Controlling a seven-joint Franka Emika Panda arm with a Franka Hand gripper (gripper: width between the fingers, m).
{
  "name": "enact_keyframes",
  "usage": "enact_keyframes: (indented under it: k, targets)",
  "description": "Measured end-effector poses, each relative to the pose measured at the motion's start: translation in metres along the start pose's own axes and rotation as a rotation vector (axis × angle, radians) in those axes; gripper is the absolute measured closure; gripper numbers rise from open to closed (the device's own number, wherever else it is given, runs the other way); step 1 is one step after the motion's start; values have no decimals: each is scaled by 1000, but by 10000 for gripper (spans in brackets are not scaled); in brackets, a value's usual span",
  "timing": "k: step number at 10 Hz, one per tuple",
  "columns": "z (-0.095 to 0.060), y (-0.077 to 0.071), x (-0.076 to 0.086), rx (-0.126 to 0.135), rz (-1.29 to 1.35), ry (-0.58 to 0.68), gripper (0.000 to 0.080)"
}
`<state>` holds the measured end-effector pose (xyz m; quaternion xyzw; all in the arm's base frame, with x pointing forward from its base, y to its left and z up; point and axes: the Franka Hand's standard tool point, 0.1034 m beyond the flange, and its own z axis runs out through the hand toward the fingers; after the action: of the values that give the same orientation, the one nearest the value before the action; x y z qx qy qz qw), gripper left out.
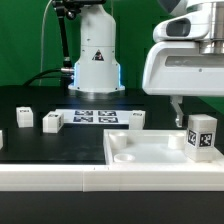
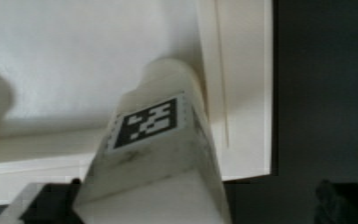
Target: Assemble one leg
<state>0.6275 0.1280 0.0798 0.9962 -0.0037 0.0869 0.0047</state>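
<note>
Both pictures are small and soft. The exterior view is evenly lit, whites nearly glaring. The wrist view is blurred and dimmer.

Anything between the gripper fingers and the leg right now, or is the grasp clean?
Nothing shows between them. In the wrist view the leg runs straight down to the gripper; the exterior view shows it over the white panel.

A leg [image 1: 202, 136] stands upright on the panel [image 1: 140, 152] toward the exterior view's right, below the gripper [image 1: 186, 112]. Behind the panel the marker board [image 1: 92, 117] lies flat on the counter [image 1: 40, 100]. Three other legs [image 1: 24, 118] [image 1: 52, 121] [image 1: 136, 119] lie on the counter near the marker board, two on its left and one on its right.
</note>
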Motion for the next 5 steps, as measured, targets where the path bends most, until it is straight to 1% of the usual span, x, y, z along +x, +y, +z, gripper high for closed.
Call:
enact_keyframes:
  k: [2, 4, 5]
  targets:
    - [1, 4, 0, -4, -132, -2, 151]
    - [2, 9, 0, -9, -197, -4, 151]
    - [2, 8, 0, -9, -186, -4, 274]
